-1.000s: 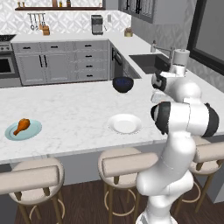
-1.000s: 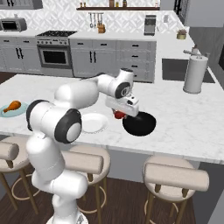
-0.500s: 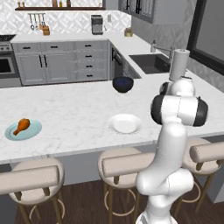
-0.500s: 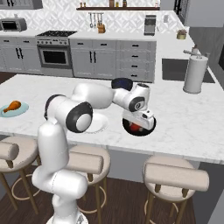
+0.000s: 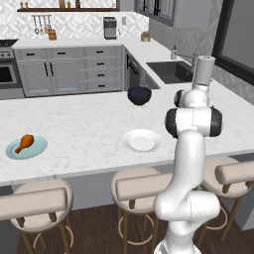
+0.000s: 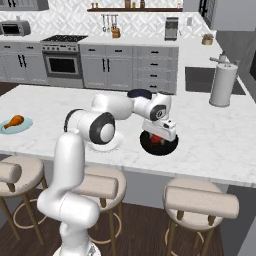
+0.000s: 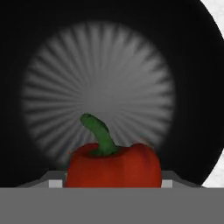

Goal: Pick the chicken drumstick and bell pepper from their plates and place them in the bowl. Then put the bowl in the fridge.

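The dark-red bell pepper [image 7: 113, 168] with its green stem sits between my fingertips, and my gripper [image 6: 159, 136] is shut on it. It hangs just above the inside of the dark bowl [image 6: 170, 147], whose ribbed grey bottom and black wall [image 7: 192, 65] lie behind the pepper in the hand view. The bowl [image 5: 139, 95] stands on the island counter. The white plate [image 5: 142, 140] beside it is bare. The chicken drumstick [image 5: 25, 143] lies on the pale teal plate [image 5: 37, 149] at the far left. The fridge is out of view.
Stools [image 5: 144, 183] line the counter's front edge. A sink [image 5: 171, 71] and a tall paper towel roll stand to the right of the bowl. A stove [image 6: 62, 60] and grey drawer cabinets run along the back wall.
My arm has swung right and carried the bell pepper from the bowl's left rim to over its middle. The bowl, plates and drumstick have not moved.
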